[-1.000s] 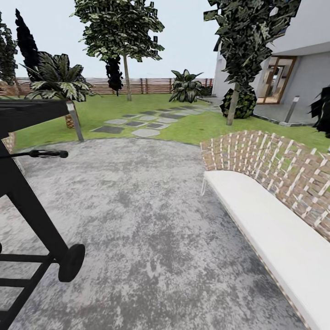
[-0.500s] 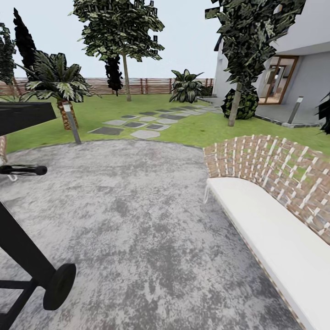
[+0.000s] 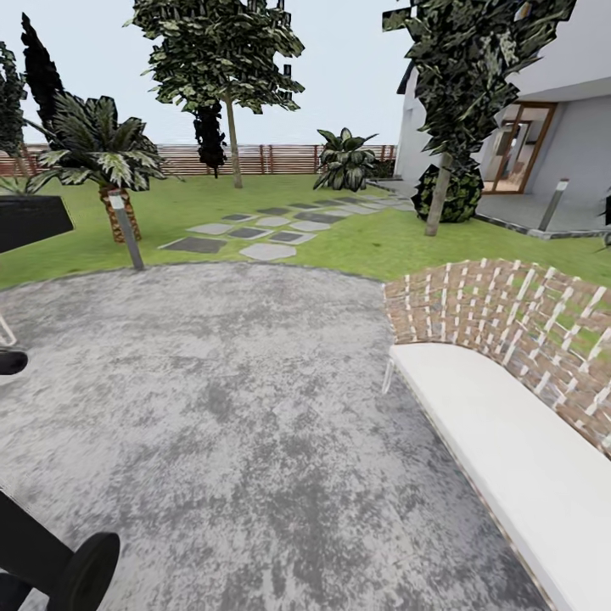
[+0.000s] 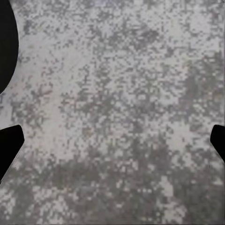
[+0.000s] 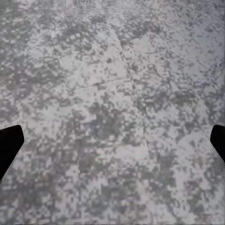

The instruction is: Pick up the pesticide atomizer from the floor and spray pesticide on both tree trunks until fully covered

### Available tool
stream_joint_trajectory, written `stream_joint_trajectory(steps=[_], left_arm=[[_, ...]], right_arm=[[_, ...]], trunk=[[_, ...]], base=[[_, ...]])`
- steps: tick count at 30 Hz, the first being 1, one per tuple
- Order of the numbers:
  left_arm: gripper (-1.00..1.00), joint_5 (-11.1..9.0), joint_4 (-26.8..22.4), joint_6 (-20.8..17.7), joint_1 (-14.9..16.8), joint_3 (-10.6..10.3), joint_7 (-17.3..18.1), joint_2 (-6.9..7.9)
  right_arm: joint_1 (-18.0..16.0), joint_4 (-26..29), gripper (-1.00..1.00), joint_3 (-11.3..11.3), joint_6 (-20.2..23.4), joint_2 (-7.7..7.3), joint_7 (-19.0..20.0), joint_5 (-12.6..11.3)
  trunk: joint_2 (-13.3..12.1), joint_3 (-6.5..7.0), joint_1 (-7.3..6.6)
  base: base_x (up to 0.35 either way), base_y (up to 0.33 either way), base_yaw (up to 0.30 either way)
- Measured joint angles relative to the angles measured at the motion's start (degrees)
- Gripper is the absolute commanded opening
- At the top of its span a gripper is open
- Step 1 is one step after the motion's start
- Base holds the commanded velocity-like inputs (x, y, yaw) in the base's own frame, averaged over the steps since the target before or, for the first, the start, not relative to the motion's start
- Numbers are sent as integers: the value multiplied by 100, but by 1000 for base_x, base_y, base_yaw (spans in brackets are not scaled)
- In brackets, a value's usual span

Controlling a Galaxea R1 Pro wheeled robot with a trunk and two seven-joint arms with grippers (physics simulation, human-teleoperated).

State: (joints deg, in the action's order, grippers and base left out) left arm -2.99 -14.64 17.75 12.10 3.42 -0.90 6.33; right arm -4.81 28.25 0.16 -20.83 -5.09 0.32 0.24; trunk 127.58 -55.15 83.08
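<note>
No readable text, labels, brands, numbers or signs anywhere. Nothing written on the grey paving (image 3: pixel 255 407), the white bench seat (image 3: pixel 509 458) with its woven back, the slatted fence (image 3: pixel 280 158), the house wall (image 3: pixel 585 51), or the black wheeled frame (image 3: pixel 51 560). Same on the mottled ground in both wrist views.

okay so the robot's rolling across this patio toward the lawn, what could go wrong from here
The long white-cushioned wicker bench lies close on the right; drifting that way could clip it. The black wheeled grill cart sits close on the left. A slim grey lamp post stands at the paving's edge near the stepping slabs.
</note>
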Motion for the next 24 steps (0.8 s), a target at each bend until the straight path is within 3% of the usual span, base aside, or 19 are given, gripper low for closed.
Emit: stream_joint_trajectory(steps=[24], left_arm=[[100, 0, 0, 0, 0, 0, 0, 0]], right_arm=[[0, 0, 100, 2, 0, 0, 0, 0]], trunk=[[0, 0, 0]], base=[[339, 0, 0]])
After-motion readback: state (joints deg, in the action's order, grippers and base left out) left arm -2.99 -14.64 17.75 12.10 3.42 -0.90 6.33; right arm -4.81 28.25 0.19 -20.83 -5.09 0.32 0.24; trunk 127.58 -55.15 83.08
